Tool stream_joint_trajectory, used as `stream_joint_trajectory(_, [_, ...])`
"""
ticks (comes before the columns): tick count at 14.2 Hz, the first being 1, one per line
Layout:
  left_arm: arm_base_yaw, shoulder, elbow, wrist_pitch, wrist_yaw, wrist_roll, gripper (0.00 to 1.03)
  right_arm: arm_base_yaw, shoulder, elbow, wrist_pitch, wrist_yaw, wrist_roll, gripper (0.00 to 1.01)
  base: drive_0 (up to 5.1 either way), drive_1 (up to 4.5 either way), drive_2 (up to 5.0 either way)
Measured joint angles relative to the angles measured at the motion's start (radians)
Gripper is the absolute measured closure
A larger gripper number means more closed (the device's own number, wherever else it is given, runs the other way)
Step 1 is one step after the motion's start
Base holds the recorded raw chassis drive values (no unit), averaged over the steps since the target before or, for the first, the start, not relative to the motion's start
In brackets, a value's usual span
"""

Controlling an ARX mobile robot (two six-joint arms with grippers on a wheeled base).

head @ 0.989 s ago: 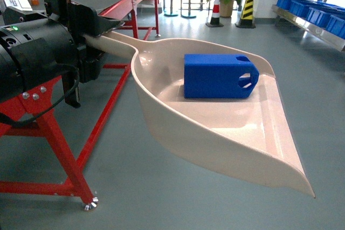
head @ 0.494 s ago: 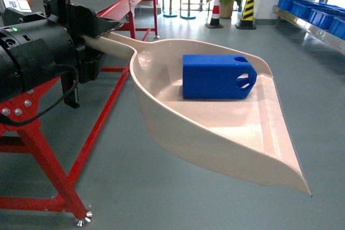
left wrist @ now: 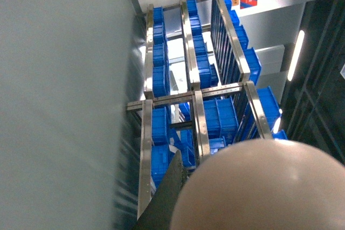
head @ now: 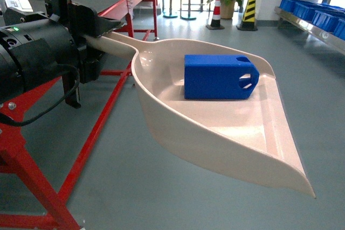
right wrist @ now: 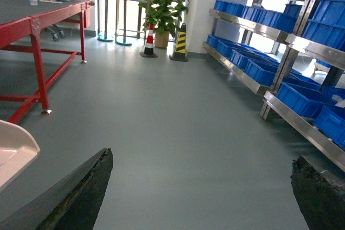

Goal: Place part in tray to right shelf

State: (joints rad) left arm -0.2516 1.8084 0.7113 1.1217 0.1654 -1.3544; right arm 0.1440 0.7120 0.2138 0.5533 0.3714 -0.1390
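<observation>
The left gripper [head: 89, 39] is clamped on the tray [head: 226, 133] handle. The blue part [head: 218, 76] sits loose against the tray's back wall; hard and smooth, it would likely slide if tipped. The right gripper [right wrist: 199, 192] hangs spread and empty, the right shelf [right wrist: 302, 117] well off across the floor.

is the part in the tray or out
In. The part lies on the floor of the tray, near its back wall, inside the raised rim.
</observation>
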Motion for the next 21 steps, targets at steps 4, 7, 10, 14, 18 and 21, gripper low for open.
stream_joint_trajectory(4, [0.000,0.000,0.000,0.001,0.000,0.000,0.91,0.000,0.000,0.000,-0.001,0.000,0.000,0.03,-0.1,3.99,-4.2])
stream_joint_trajectory(7, [0.000,0.000,0.000,0.001,0.000,0.000,0.91,0.000,0.000,0.000,0.000,0.000,0.000,0.03,-0.1,3.97,-4.2])
stream_joint_trajectory(10, [-0.001,0.000,0.000,0.001,0.000,0.000,0.91,0.000,0.000,0.000,0.000,0.000,0.000,0.03,0.0,4.06,-4.1])
stream_joint_trajectory(14, [-0.001,0.000,0.000,0.001,0.000,0.000,0.91,0.000,0.000,0.000,0.000,0.000,0.000,0.03,-0.1,3.97,-4.2])
stream_joint_trajectory(18, [-0.001,0.000,0.000,0.001,0.000,0.000,0.91,0.000,0.001,0.000,-0.002,0.000,0.000,0.03,-0.2,3.89,-4.3])
stream_joint_trajectory(21, [0.003,0.000,0.000,0.000,-0.003,0.000,0.91,0.000,0.002,0.000,0.000,0.000,0.000,0.03,-0.6,3.50,-4.7])
